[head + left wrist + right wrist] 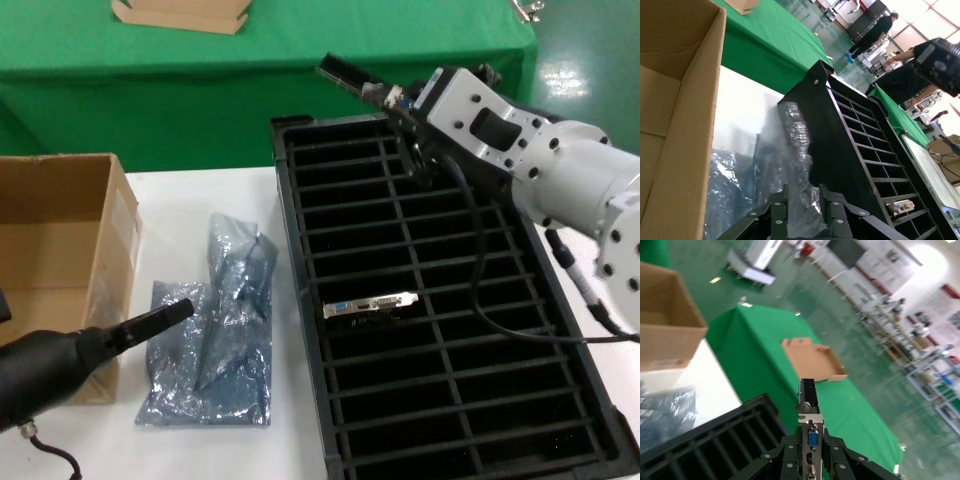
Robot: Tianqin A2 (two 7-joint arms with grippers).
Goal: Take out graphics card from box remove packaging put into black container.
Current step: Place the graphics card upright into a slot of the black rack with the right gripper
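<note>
Head view is showing the right pincer (385, 97) gripping a small dark graphics card with a silvery end bracket (352, 79) above the far left corner of the long black slotted plastic container (575, 330). Another bracketed card (370, 305) is already sitting in a middle slot. Risk, as I judge it: the held card is jutting out at a slant, so lowering it unaligned could catch a rib and twist it loose. That arm is reaching across from the right, wrist tilted downward. Low by the table's near left edge, the left pincer (802, 212) is open and empty near the wrinkled silver-grey plastic antistatic bag (215, 335), which is lying between the container and the open brown cardboard box (60, 235).
</note>
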